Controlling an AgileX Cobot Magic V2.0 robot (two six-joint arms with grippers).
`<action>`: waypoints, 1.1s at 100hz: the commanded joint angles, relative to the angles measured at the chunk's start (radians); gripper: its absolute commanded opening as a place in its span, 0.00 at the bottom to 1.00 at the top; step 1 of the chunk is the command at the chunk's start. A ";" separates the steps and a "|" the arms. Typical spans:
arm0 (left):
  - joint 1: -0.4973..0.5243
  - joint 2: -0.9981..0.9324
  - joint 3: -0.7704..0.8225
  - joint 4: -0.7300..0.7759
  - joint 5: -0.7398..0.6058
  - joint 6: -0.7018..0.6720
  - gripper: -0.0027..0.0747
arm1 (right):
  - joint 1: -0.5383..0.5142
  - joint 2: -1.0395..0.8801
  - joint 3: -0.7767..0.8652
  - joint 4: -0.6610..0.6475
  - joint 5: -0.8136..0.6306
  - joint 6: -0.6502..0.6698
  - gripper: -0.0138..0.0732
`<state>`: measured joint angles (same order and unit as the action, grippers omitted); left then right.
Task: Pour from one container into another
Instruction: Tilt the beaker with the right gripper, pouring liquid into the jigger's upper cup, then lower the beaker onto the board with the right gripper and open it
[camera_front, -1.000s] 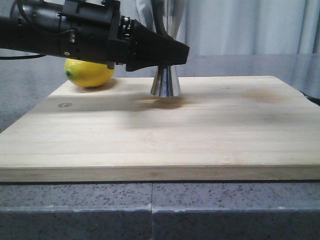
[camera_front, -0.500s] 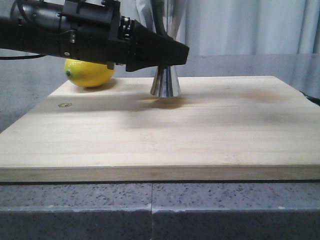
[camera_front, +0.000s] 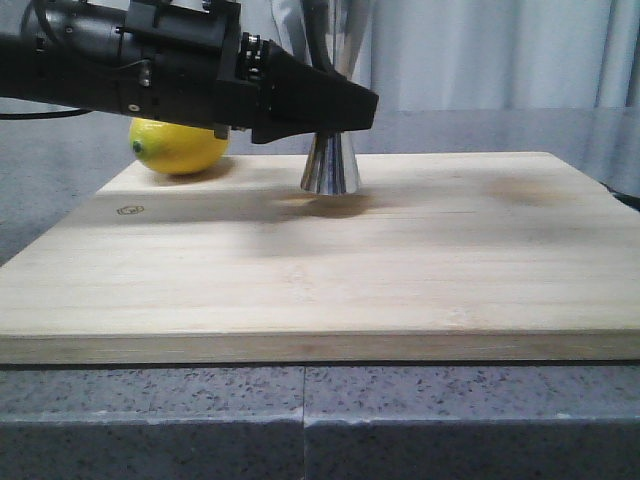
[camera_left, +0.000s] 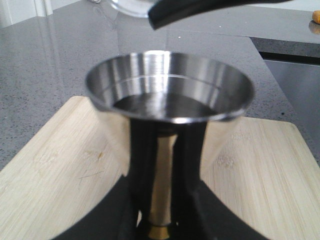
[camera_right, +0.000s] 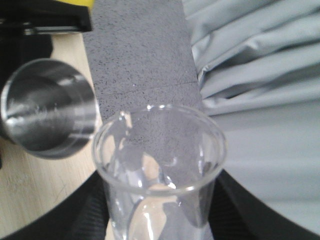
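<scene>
Steel jigger's (camera_left: 167, 95) inside visible only wrist-side.

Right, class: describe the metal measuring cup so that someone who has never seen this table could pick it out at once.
Find the pale wooden cutting board on the grey stone counter. Near its far edge, right of the lemon, stands a steel double jigger, gripped at its waist by the left end effector. It is the only shiny, hourglass-shaped thing there, with a thin gold band at the narrow middle.
</scene>
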<state>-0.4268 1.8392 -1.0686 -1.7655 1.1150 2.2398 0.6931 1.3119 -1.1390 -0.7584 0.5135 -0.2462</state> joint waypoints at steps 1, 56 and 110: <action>-0.011 -0.044 -0.028 -0.086 0.067 -0.004 0.11 | -0.022 -0.061 -0.040 -0.023 -0.039 0.096 0.50; -0.011 -0.044 -0.028 -0.086 0.067 -0.004 0.11 | -0.383 -0.198 0.166 -0.017 -0.440 0.694 0.50; -0.011 -0.044 -0.028 -0.086 0.067 -0.004 0.11 | -0.579 -0.142 0.522 0.002 -0.990 0.816 0.50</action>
<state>-0.4268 1.8392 -1.0686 -1.7655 1.1128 2.2398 0.1231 1.1588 -0.6023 -0.7637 -0.3839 0.5687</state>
